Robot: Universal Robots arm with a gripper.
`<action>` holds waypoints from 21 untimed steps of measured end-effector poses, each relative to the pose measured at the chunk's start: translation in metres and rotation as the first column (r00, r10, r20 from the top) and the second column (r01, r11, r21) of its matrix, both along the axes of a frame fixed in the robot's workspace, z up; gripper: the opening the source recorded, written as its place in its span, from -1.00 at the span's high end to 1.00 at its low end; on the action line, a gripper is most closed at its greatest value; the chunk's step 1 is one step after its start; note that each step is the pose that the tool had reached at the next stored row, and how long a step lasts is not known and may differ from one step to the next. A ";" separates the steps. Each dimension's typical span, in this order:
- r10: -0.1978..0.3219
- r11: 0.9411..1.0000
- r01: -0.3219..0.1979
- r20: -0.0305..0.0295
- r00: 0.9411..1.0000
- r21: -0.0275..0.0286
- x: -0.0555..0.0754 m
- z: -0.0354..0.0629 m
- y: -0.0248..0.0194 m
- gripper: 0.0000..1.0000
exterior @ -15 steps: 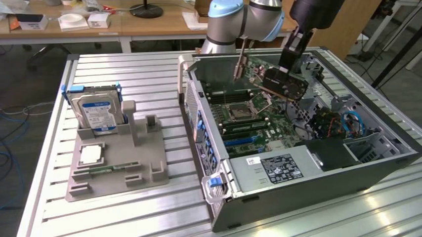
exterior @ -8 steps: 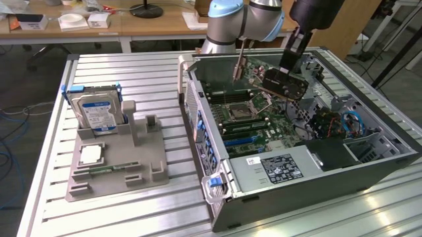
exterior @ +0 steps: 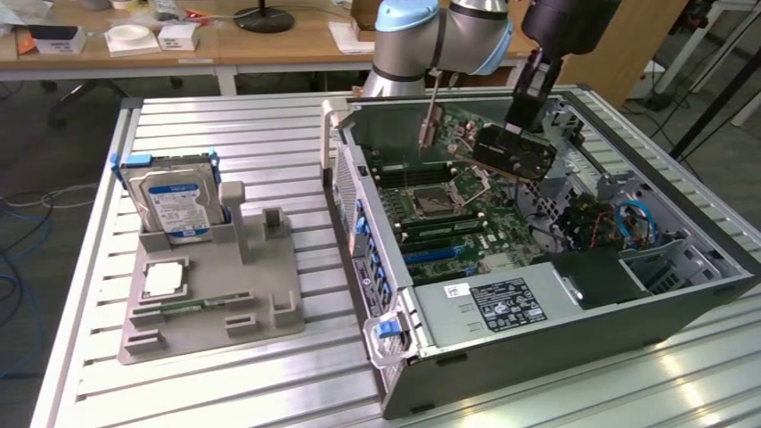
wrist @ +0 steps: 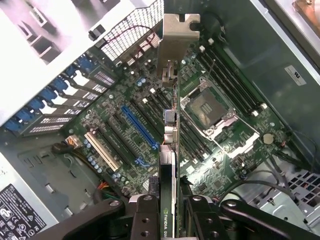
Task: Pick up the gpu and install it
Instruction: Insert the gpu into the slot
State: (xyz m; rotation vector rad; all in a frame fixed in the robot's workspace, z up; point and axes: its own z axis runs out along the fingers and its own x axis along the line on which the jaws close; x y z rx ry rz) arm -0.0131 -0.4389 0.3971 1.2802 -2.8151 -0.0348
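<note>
The gpu (exterior: 514,153), a thin black card, hangs tilted inside the open computer case (exterior: 666,303), above the green motherboard (exterior: 443,212). My gripper (exterior: 521,123) comes down from above and is shut on the card's upper edge. In the wrist view the gpu (wrist: 170,150) is seen edge-on, running away from my gripper (wrist: 170,222). Its silver bracket (wrist: 178,32) is at the far end, and a black finger (wrist: 144,217) presses on each side. The card floats apart from the board, roughly over the blue slot (wrist: 139,127) and the black slots beside it.
A silver hard drive (exterior: 176,205) stands in a grey holder (exterior: 238,294) on the slatted metal table (exterior: 214,392), at the exterior view's left. A processor chip (exterior: 164,279) and a memory stick (exterior: 191,306) lie in the same holder. The power supply (exterior: 500,303) fills the case's near end.
</note>
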 end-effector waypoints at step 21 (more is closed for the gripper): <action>0.134 0.990 -0.134 0.002 0.991 0.033 0.002 -0.0017 0.0003 0.47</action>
